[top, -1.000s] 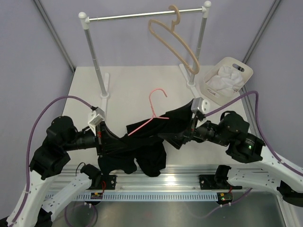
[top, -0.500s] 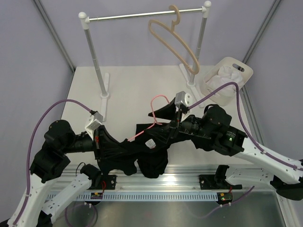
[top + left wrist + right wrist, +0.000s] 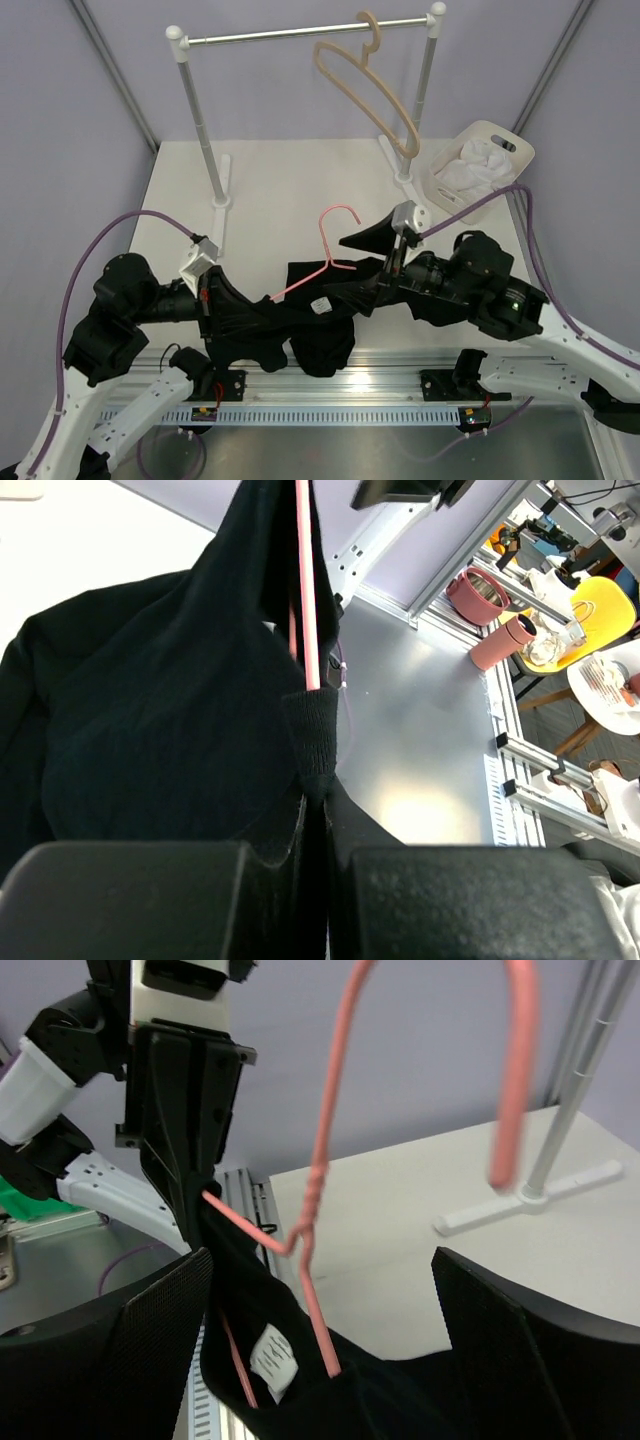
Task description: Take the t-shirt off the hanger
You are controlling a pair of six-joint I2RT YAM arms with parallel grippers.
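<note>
Nearest the arm bases, the black t-shirt (image 3: 318, 345) sags in a bunched fold over the near edge of the table (image 3: 270, 190). The rest of it is stretched sideways between the two arms.

The left gripper (image 3: 208, 297) is pressed together on the shirt's left end. In the left wrist view its fingers (image 3: 140, 900) meet with a ribbed edge of the black fabric pinched between them, and the pink wire of the hanger (image 3: 305, 580) runs into the cloth just above that pinch.

Further in, the right gripper (image 3: 352, 264) is spread wide. In the right wrist view its fingers stand well apart, with the hanger's twisted neck rising between them and touching neither. A white label shows inside the shirt's collar below. The hanger is still inside the shirt, with one arm slanting down to the left gripper and the hook above the fabric.

At the far side of the table stands a metal rack (image 3: 300, 35), and a beige wooden hanger (image 3: 365, 85) hangs from it. To the right of the rack, a basket (image 3: 500, 135) holds a white cloth (image 3: 480, 165).
</note>
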